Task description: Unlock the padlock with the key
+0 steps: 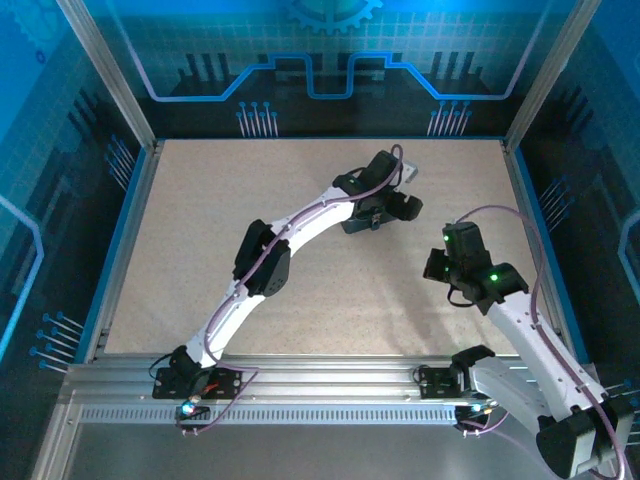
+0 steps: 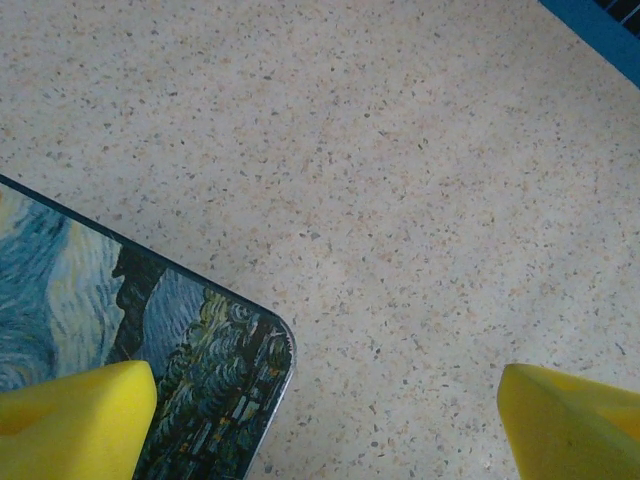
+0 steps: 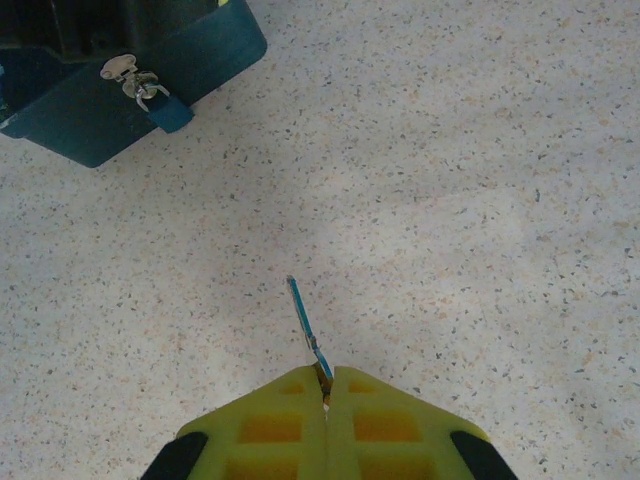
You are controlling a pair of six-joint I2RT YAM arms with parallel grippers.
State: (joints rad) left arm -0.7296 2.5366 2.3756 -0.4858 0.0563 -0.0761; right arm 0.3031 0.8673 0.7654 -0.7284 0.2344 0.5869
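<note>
Jaws of the right gripper are pressed together on the bow of the key, with the blade projecting forward, presumably for steering into the keyhole. The padlock hangs at the hasp on the blue tin, ahead-left and well apart. Jaws of the left gripper are spread, one over the tin's painted corner and one over the bare tabletop, likely staged to steady the tin.

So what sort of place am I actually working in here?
Probably a purpose-built robot lab cell rather than a home or workshop: aluminium frame posts, blue circuit-pattern backdrop panels, and a slotted metal mounting rail at the table's near edge.
</note>
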